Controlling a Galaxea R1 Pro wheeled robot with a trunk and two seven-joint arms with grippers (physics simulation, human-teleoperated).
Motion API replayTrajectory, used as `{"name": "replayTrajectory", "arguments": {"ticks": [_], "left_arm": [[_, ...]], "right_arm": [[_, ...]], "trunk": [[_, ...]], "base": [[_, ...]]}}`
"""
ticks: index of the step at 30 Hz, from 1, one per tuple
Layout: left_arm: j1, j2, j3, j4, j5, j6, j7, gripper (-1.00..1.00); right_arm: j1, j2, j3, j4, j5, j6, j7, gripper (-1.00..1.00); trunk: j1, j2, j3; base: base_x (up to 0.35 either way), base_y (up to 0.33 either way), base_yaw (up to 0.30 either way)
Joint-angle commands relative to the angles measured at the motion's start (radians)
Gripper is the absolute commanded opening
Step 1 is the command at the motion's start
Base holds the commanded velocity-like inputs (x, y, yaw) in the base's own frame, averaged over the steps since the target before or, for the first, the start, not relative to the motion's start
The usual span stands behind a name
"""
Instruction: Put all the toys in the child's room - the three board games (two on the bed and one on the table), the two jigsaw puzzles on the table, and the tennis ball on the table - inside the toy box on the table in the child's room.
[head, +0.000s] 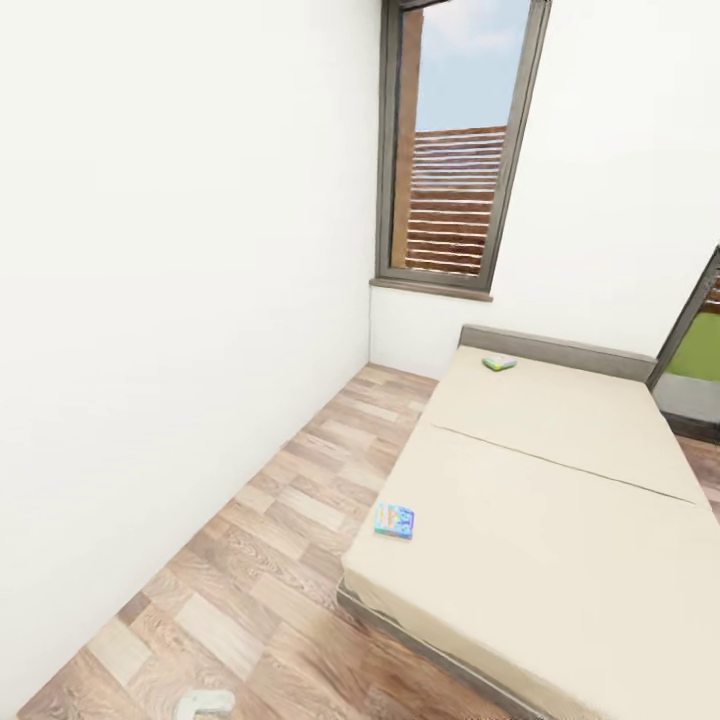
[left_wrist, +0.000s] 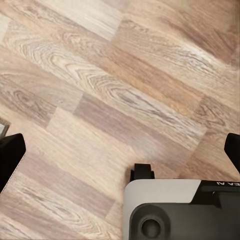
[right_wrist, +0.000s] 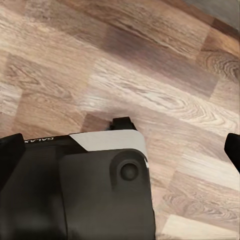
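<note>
The robot faces the bed (head: 560, 520), which fills the lower right of the head view, its beige mattress running back toward the window (head: 455, 150) at upper centre. Two board games lie on it: the blue one (head: 394, 521) sits right at the mattress's near left edge, just right of centre in the frame, and the white-green one (head: 499, 363) rests far back near the headboard, above centre. That near box looks the easier first pick, I'd say, lying so close to the edge beside the open strip of wooden floor (head: 260, 560) along the white wall. Both arms hang low, cameras staring straight down at the planks, likely tucked for driving, not reaching. In the left wrist view the left gripper (left_wrist: 120, 150) has its dark fingertips (left_wrist: 10, 157) spread to opposite frame edges, wide apart and empty; the right gripper (right_wrist: 120, 150) looks the same, fingers (right_wrist: 232, 150) splayed with nothing between. The toy box and table aren't before us; nothing is collected yet.
</note>
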Motion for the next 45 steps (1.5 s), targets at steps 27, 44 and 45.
{"name": "replayTrajectory", "arguments": {"ticks": [27,44,45], "left_arm": [[0.0,0.0,0.0,-0.003,0.0,-0.002,0.002,1.0],[0.0,0.0,0.0,-0.003,0.0,-0.005,0.001,1.0],[0.0,0.0,0.0,-0.003,0.0,-0.005,0.001,1.0]], "right_arm": [[-0.001,0.001,-0.002,-0.002,-0.005,0.004,-0.004,1.0],[-0.001,0.002,-0.002,-0.002,-0.004,0.004,-0.004,1.0],[-0.001,0.002,-0.002,-0.002,-0.004,0.004,-0.004,1.0]], "trunk": [[0.001,-0.002,-0.002],[0.001,-0.002,-0.002],[0.001,-0.002,-0.002]], "base": [[0.13,0.146,-0.281],[0.077,0.099,-0.281],[0.01,0.006,-0.281]]}}
